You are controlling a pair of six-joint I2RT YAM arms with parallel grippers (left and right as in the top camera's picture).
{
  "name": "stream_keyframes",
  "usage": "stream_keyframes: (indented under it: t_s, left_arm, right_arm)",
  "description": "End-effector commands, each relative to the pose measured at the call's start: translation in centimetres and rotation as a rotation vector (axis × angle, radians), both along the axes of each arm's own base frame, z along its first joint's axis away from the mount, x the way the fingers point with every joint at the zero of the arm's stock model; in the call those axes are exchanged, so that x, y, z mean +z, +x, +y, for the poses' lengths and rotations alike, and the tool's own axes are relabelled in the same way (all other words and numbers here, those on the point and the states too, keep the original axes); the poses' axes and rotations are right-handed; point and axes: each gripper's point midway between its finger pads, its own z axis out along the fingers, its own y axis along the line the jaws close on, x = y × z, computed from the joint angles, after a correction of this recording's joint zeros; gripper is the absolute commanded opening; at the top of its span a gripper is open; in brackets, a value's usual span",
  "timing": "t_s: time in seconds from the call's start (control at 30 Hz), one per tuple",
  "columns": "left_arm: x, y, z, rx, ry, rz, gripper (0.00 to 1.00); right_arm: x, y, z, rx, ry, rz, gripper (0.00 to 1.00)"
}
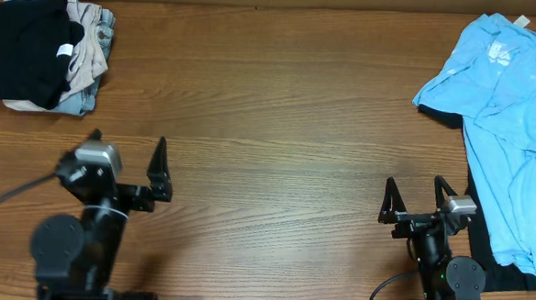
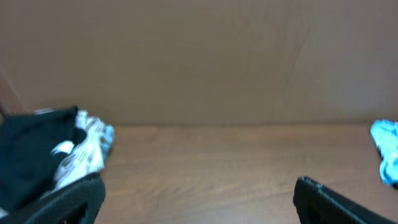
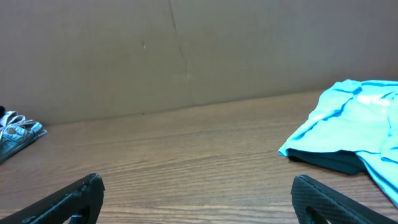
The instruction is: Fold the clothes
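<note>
A black T-shirt with a small white label lies folded on top of a stack at the table's far left. It also shows in the left wrist view. A light blue shirt lies spread and crumpled at the far right, over a dark garment. The right wrist view shows the blue shirt with that dark fabric under its edge. My left gripper is open and empty above bare wood at the front left. My right gripper is open and empty, just left of the blue shirt.
Beige and denim-coloured garments lie folded under the black T-shirt. A patterned edge of that stack shows in the right wrist view. A brown cardboard wall stands along the far edge of the wooden table.
</note>
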Motion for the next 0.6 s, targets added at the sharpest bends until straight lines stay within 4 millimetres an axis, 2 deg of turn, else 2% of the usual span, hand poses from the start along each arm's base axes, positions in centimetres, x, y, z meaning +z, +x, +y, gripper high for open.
stream_keyframes:
  t_s: [0.0,0.2,0.43,0.57]
  left_arm:
    - [-4.1,-0.2,-0.3,-0.012,-0.081,-0.022,1.0]
    - [-9.3,-0.4,0.5,0.043,-0.075,-0.072,1.0]
    - [-12.1,-0.8,0.8,0.067,-0.073,-0.093,1.0]
    - [-14.2,-0.5,0.7,0.065,-0.079,-0.05,1.0]
  right_arm:
    - [-0.2,0.0,0.1,0.005,0.0,-0.004,1.0]
    - [-0.2,0.0,0.1,0.005,-0.001,-0.004,1.0]
    - [-0.2,0.0,0.1,0.005,-0.001,-0.004,1.0]
    - [-0.2,0.0,0.1,0.005,-0.001,-0.004,1.0]
